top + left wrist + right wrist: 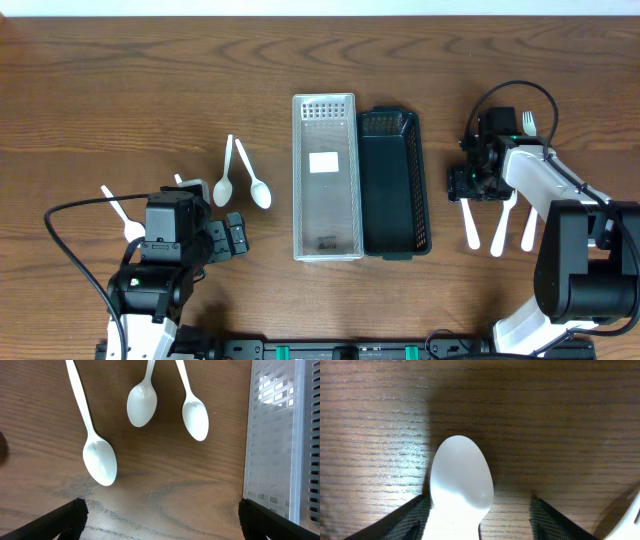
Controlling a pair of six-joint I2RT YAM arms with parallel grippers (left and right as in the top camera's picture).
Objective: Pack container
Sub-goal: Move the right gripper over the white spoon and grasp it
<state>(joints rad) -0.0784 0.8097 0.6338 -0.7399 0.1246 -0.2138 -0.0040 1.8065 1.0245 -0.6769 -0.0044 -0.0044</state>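
Right gripper [477,506]: released. Its fingers [410,521] straddle a white spoon [461,480], bowl pointing away from the wrist. The left finger touches the spoon's edge and the right finger stands clear of it, so there's no clamp. The spoon lies flat on the table [545,420]. Another white piece [632,515] shows at the bottom right of the wrist view; can't tell what it is.

Overhead, this gripper sits just right of the dark basket, just above a row of white utensils [499,232] that lie side by side with handles toward the front edge. A fork [528,122] lies behind the arm, toward the back edge. Can't match the straddled spoon to an overhead piece.

Left gripper [161,510]: released, jaws wide, holding nothing, above bare wood. Three spoons [141,405] lie just ahead of it, bowls toward the wrist, all apart from each other and untouched. Overhead it is a little left of the pale tray.

Containers: a pale slotted tray [325,205] and a dark basket [393,200] sit at mid-bench, long sides touching and running front to back, with the tray on the left. The tray's wall fills the right side of the left wrist view. The right gripper is close beside the basket.
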